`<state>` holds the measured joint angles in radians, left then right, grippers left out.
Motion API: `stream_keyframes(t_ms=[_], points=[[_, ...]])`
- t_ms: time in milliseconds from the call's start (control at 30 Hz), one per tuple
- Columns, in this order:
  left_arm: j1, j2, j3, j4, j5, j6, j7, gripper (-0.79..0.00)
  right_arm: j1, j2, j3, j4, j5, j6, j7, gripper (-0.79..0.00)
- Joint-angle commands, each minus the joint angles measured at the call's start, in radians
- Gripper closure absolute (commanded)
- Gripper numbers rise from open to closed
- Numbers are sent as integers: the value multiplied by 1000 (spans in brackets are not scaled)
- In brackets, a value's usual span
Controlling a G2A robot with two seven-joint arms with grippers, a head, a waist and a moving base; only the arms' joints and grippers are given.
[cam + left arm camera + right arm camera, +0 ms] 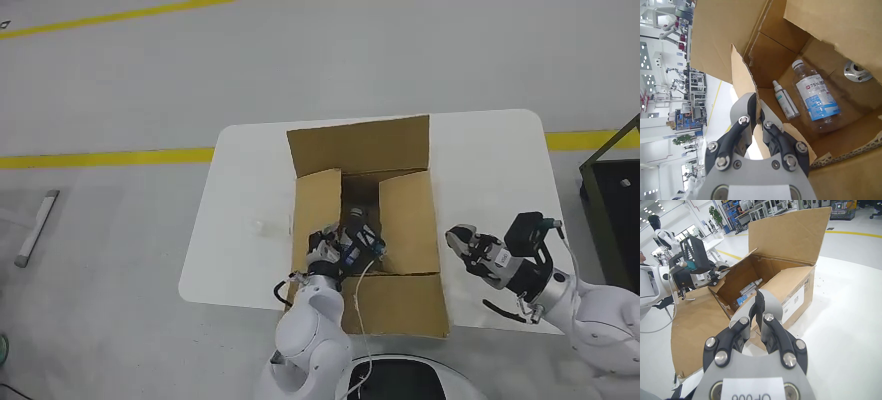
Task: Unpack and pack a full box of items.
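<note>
An open cardboard box (410, 220) stands in the middle of the white table (500, 150), its far flap upright. My left gripper (758, 108) is shut on the torn edge of the box's left flap (742, 81); the top view shows this left gripper (340, 240) at the box's near left. On the box floor lie a small spray bottle (785, 100), a larger clear bottle with a blue label (815, 96) and a round metal flange (857, 73). My right gripper (759, 302) is shut on nothing, just outside the box's right wall (797, 291).
Bare table lies right of the box and beyond it. A small white scrap (262, 226) rests on the table left of the box. A dark cart (610, 200) stands off the table's right side. The near flap (400, 305) lies flat toward me.
</note>
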<state>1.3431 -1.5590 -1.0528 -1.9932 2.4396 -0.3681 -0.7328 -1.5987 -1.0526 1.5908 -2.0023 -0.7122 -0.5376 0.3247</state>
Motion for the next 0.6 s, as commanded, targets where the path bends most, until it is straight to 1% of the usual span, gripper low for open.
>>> stream_keyframes(t_ms=[0, 100, 167, 200, 233, 267, 300, 567], points=[[10, -2, -3, -26, -36, -2, -8, 0, 2, 0, -4, -2, 0, 2, -2, 0], [25, -7, -6, -73, -109, 4, -34, 0, 8, 0, -6, -5, 1, 5, -2, 0], [24, -9, -11, -88, -132, 0, -51, 0, 16, 0, -8, -4, 5, 8, 1, 0], [21, -9, -14, -93, -140, 2, -57, -65, 22, 0, -11, -2, 8, 9, 3, 0], [19, -10, -17, -95, -151, 6, -61, -342, 29, 0, -15, 2, 9, 10, 6, 0], [14, -11, -20, -96, -154, 5, -66, -693, 36, -1, -22, 9, 9, 11, 9, 0], [6, -11, -21, -99, -151, 1, -65, -785, 45, -1, -29, 16, 4, 11, 16, 0], [-45, -3, -61, -125, -78, -50, -38, -785, 94, -4, -83, 70, -29, 41, 33, 0]])
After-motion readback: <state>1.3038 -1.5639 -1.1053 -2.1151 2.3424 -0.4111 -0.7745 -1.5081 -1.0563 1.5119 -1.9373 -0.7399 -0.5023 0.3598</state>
